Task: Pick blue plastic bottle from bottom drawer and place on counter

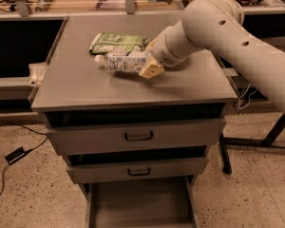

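Pale plastic, the blue plastic bottle (125,62) lay on its side low over the desk (85,87), just beside the green packet (118,42), one end between the opening fingers of the hand (147,63), and released carelessly it could roll against that packet.

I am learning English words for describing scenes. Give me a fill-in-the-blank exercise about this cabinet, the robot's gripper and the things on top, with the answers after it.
1. The gripper releases the blue plastic bottle, which lies on its ____.
2. The snack packet behind the bottle on the counter is white and ____.
3. The bottom drawer is not shut but ____.
4. Dark handles show on ____ drawer fronts above it.

Missing words: side; green; open; two
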